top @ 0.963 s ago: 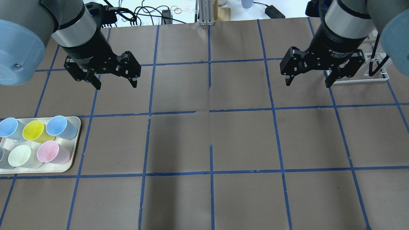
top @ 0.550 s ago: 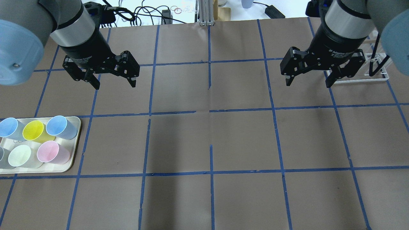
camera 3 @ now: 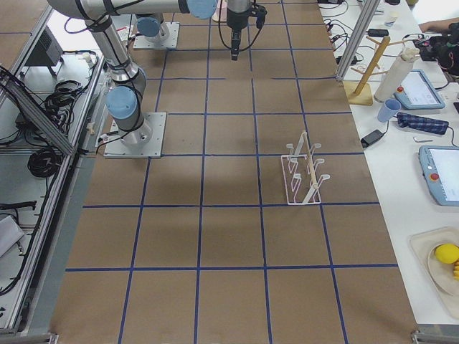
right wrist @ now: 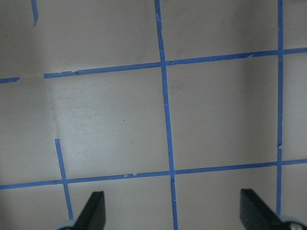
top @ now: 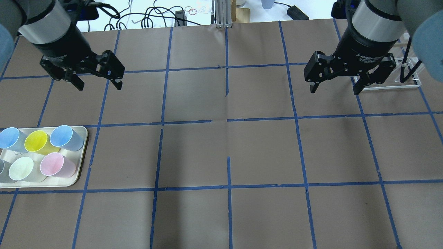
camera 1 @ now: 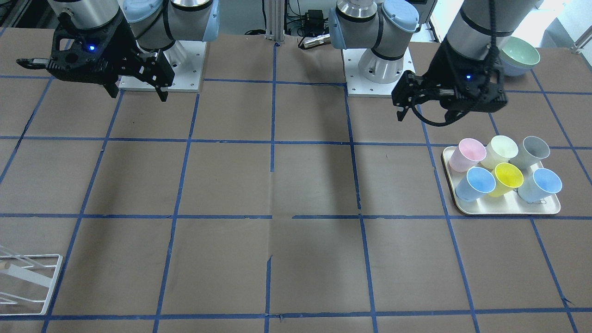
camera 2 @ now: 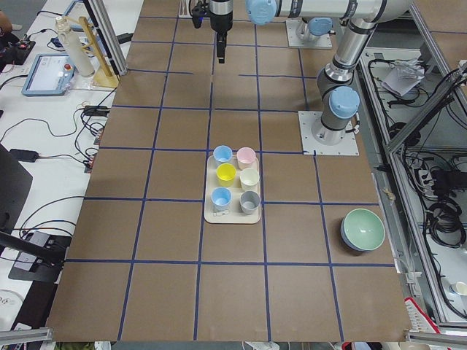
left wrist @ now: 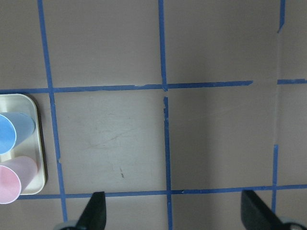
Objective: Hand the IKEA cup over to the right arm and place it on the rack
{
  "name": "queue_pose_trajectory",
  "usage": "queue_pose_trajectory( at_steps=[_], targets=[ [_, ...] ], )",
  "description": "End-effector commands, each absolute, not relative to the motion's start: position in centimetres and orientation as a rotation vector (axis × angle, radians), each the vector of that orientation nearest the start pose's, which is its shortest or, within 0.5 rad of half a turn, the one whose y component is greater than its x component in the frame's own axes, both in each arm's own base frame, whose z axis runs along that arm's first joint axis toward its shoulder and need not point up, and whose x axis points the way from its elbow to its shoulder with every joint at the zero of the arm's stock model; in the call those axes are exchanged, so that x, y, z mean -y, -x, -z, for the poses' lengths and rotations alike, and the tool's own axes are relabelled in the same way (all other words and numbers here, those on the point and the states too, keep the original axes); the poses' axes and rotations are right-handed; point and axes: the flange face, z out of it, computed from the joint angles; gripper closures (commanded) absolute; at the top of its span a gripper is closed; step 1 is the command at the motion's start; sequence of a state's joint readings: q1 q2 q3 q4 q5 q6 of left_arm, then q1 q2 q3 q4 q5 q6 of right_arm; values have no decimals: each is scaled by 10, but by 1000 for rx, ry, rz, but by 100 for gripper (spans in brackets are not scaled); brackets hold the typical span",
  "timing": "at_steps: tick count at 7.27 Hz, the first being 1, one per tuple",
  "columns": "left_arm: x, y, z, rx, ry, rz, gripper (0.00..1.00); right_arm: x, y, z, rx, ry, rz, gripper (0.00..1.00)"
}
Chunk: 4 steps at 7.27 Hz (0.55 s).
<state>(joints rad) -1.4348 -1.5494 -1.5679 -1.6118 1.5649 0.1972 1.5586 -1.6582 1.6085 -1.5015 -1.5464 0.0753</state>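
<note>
The pale grey IKEA cup (camera 1: 535, 150) stands upright at the tray's back corner nearest the robot, among pastel cups. In the overhead view only its edge (top: 2, 171) shows at the left border. My left gripper (top: 99, 86) is open and empty, in the air beyond the cream tray (top: 81, 155), apart from the cups. Its fingertips (left wrist: 98, 211) frame bare table in the left wrist view. My right gripper (top: 334, 91) is open and empty, hanging beside the white wire rack (top: 410, 81), which stands empty and also shows in the right exterior view (camera 3: 305, 172).
The tray also holds two light blue cups (camera 1: 477, 181), a yellow cup (camera 1: 507, 177), a pink cup (camera 1: 466, 153) and a cream cup (camera 1: 502, 149). A green bowl (camera 1: 521, 53) sits near the left arm's base. Blue tape lines grid the brown table.
My left gripper has moved left and slightly farther back in the overhead view, still open. The right gripper and the cups have not moved.
</note>
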Motion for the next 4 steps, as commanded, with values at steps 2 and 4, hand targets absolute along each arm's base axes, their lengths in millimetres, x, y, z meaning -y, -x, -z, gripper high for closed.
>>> queue_pose_trajectory(
  at_steps=[2, 4],
  targets=[
    [496, -84, -477, -3159, -340, -76, 0, 433, -130, -524, -3119, -136, -3, 0],
    [489, -159, -453, -3168, -379, -134, 0, 431, -131, -523, -3116, -134, -15, 0]
  ],
)
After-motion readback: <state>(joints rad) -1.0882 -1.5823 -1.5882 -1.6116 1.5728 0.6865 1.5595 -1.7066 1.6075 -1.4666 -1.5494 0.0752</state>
